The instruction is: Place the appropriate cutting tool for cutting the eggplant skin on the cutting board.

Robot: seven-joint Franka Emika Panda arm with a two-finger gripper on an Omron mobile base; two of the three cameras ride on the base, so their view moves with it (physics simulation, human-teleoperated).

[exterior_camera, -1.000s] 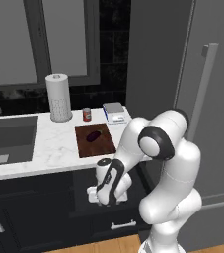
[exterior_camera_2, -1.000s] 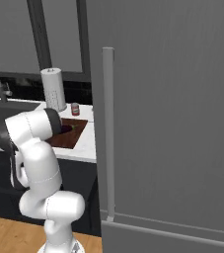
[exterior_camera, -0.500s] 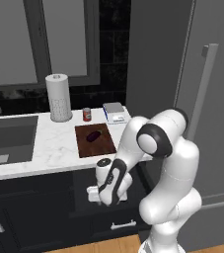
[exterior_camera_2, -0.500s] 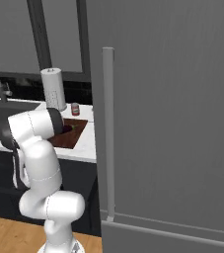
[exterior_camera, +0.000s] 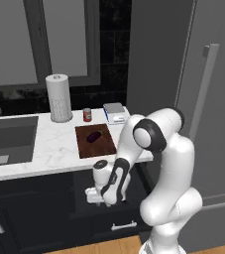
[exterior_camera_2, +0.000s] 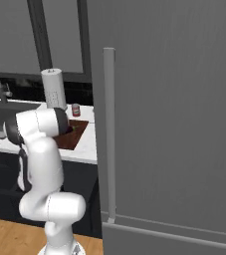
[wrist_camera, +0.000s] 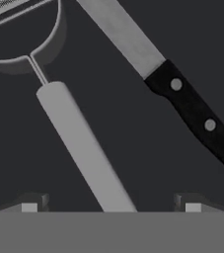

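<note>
Black-handled knife, paper towel roll

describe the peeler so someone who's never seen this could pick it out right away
In the hand view, two tools lie side by side on a dark surface. The peeler is the all-silver one between the open end effector's fingertips: plain grey handle, thin wire neck, wide forked head. Its neighbour, the knife, has a flat blade and a black riveted handle.

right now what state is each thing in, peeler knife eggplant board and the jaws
peeler: lying flat on a dark surface, handle running between the jaws, not gripped
knife: lying flat beside the peeler, apart from it, untouched
eggplant: resting on the board
board: flat on the counter, no tool on it yet
gripper: jaws open, one tip each side of the peeler handle
</note>
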